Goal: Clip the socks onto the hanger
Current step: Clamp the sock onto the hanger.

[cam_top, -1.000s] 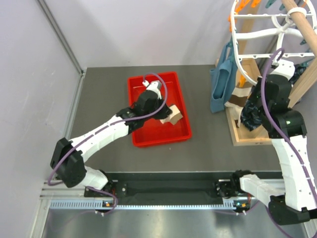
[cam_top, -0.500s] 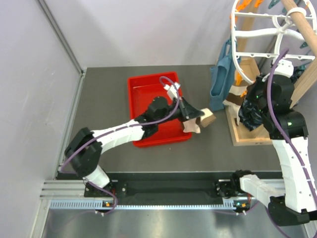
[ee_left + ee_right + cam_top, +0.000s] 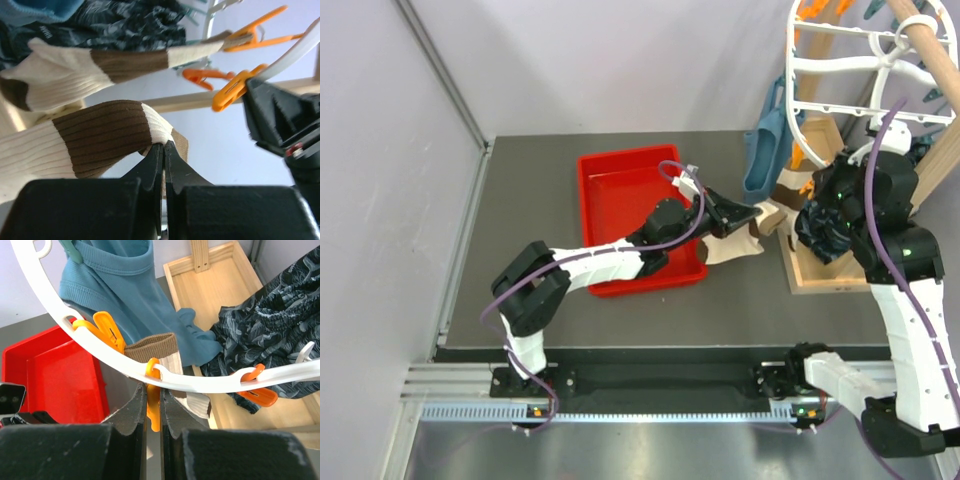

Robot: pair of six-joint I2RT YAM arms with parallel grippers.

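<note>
- Pinch at the left tool (image 3: 163, 150): closed tight on a thin fold of the carried sock (image 3: 100, 137) near its brown band, leaving the cream length slack and free to present.
- Held that sock past the red tray (image 3: 620, 195), seemingly off the counter (image 3: 540, 180) and just beside the hanger (image 3: 210, 385), likely to bring an edge up to a peg.
- At the right tool (image 3: 154, 390): squeezed onto an orange peg (image 3: 153, 412) beneath the white rim, probably pressing it open to receive the fabric.
- Already hung: second sock (image 3: 75, 75), caught at its cuff by a neighbouring peg (image 3: 247, 37).
- Beyond the rim: teal cloth (image 3: 130, 280) and dark patterned fabric (image 3: 270, 325), over a wooden base (image 3: 210, 285).
- Judged partway done: one sock clipped, one not yet.
</note>
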